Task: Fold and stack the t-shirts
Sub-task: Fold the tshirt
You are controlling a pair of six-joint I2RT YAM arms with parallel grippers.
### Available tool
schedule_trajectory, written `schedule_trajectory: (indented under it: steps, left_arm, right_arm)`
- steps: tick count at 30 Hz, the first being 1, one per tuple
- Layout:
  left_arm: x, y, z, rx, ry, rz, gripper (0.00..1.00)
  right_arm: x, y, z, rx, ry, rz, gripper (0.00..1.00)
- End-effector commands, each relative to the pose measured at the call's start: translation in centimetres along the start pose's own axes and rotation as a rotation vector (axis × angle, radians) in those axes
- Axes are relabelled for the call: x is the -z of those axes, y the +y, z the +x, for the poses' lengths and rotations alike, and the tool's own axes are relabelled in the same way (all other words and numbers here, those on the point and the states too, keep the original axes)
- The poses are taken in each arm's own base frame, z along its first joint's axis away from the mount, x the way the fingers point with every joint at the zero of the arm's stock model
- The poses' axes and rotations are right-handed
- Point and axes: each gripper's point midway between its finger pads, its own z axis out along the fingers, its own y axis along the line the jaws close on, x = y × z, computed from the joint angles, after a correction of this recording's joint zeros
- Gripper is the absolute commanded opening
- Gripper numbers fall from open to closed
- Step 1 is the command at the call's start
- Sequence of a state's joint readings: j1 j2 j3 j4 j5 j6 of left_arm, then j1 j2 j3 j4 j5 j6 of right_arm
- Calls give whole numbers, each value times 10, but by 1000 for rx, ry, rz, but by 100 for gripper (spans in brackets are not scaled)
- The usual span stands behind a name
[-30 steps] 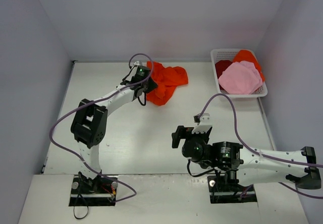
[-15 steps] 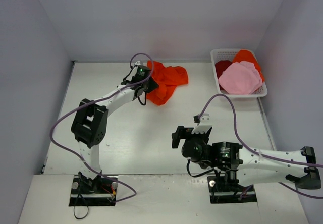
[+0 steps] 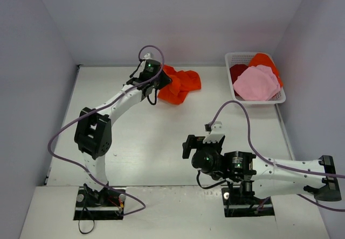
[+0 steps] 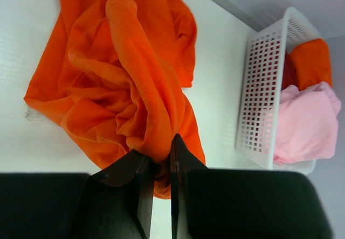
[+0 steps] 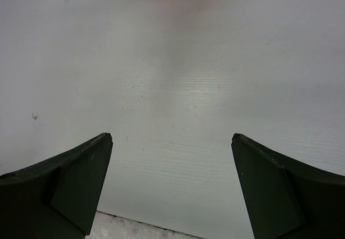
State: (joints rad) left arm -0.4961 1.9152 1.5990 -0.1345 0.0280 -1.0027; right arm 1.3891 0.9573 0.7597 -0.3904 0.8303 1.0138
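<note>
Pinching the orange shirt

A fold of the orange shirt is clamped in the left gripper, at the upper centre of the top view on the worktop. The right gripper is spread wide over the worktop, grasping nothing. A pink shirt and a dark red shirt are piled in the basket at upper right.

No legible text, brand, number or sign in any view. Small pale label on motor housing of right arm, near edge of worktop: print too small to read
</note>
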Motion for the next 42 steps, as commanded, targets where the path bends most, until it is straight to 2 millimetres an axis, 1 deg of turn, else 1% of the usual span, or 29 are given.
schedule_trajectory:
  steps: [1, 2, 3, 5, 7, 13, 15, 16, 19, 24, 27, 32, 34, 36, 37, 38, 42]
  left_arm:
    - [40, -59, -49, -23, -111, 146, 0]
    - [40, -59, -50, -28, -111, 137, 0]
    - [42, -64, -54, -36, -120, 145, 0]
    - [36, -63, -54, -43, -110, 137, 0]
    - [32, -69, -56, -46, -109, 144, 0]
    - [16, -77, -58, -63, -94, 148, 0]
    - [8, -73, -56, -68, -83, 134, 0]
    - [7, -75, -58, -71, -86, 137, 0]
    - [-1, -72, -55, -71, -75, 132, 0]
    - [-17, -61, -51, -68, -55, 114, 0]
    - [-26, -55, -54, -63, -54, 103, 0]
    - [-34, -56, -62, -73, -65, 102, 0]
    - [-40, -52, -65, -69, -64, 95, 0]
    - [-41, -55, -68, -65, -65, 104, 0]
    - [-46, -53, -66, -64, -56, 103, 0]
    - [-46, -56, -70, -62, -62, 113, 0]
    - [-55, -57, -68, -55, -54, 121, 0]
  right_arm:
    - [0, -2, -10, -42, -51, 14, 89]
    - [0, -2, -11, -44, -52, 12, 89]
    - [0, -2, -11, -46, -53, 11, 89]
    - [1, -2, -12, -48, -54, 9, 89]
    - [0, -3, -11, -44, -52, 10, 89]
    - [0, -2, -10, -42, -48, 11, 89]
    - [0, -2, -9, -41, -45, 12, 89]
    - [0, -3, -9, -41, -45, 12, 89]
    - [0, -3, -8, -43, -42, 11, 89]
    - [0, -4, -6, -51, -40, 7, 89]
    - [0, -4, -5, -53, -37, 6, 89]
    - [-1, -6, -2, -55, -30, 10, 89]
    - [-1, -6, -1, -57, -28, 11, 89]
    - [-2, -6, 1, -54, -25, 13, 89]
    - [-2, -6, 2, -59, -23, 13, 89]
    - [-3, -7, 3, -56, -22, 16, 89]
    - [-4, -8, 6, -52, -16, 23, 89]
